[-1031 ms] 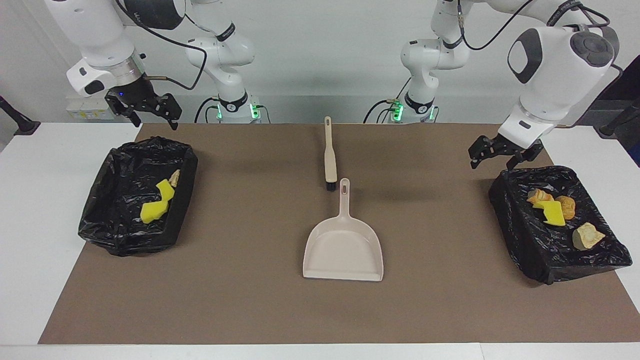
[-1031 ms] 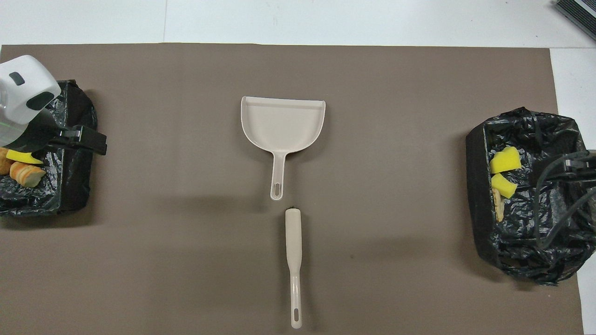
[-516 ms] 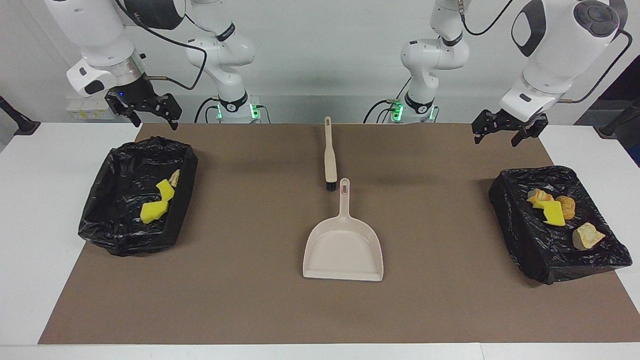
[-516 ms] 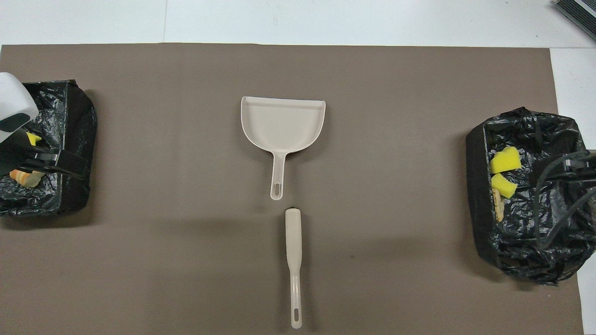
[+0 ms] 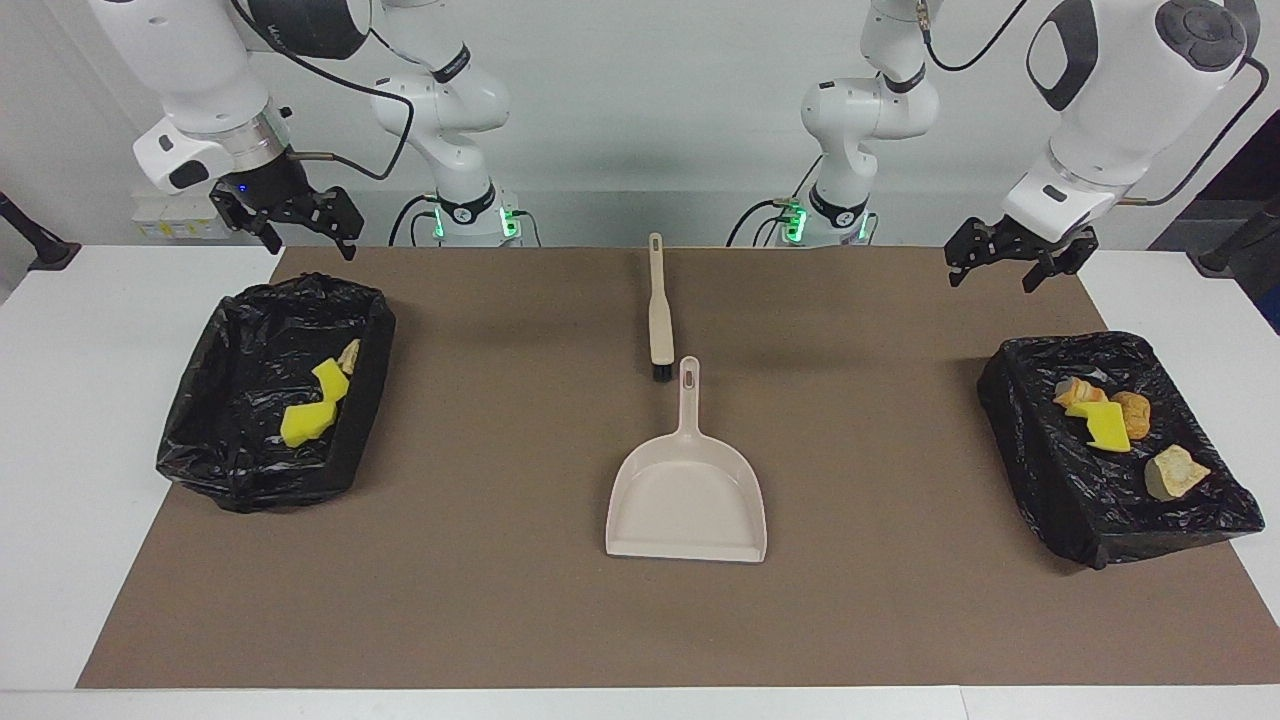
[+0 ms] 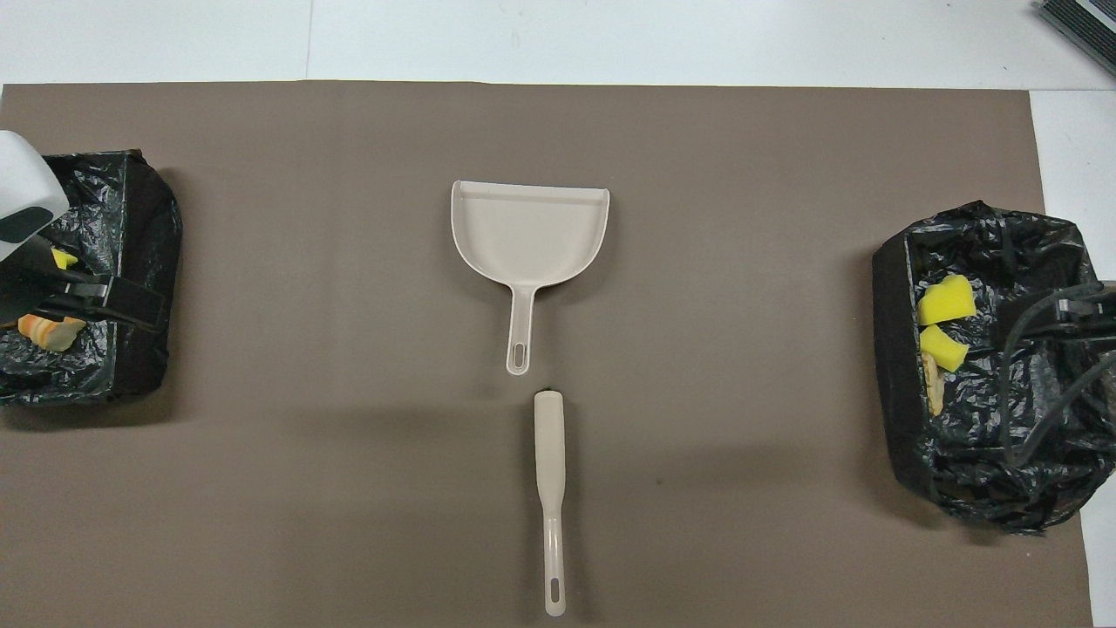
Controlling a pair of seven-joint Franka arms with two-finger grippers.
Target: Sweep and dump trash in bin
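Since every scrap of trash (image 5: 310, 405) now lies in a black-lined bin and none shows on the brown mat (image 5: 480, 600), the sweeping and dumping look finished, and the step in hand seems to be parking the arms. Any next move would call for little more than settling both arms clear of the table (no tool needs lifting, as far as I can judge).

Below the left gripper (image 5: 1010, 262), which hangs raised with its fingers spread wide and empty, sits the bin at the left arm's end (image 5: 1040, 470); a yellow sponge chunk, orange-brown pieces and a pale lump rest inside it. Under the right gripper (image 5: 290, 215), also up in the air, wide open and touching nothing, is the bin at the right arm's end (image 5: 230, 320), holding two yellow chunks and a pale scrap.

Well apart from both grippers, midway between them, the dustpan (image 5: 686, 500) lies flat on the mat with its pan empty. Just beside its handle tip lies the brush (image 5: 659, 310), bristles toward the dustpan.
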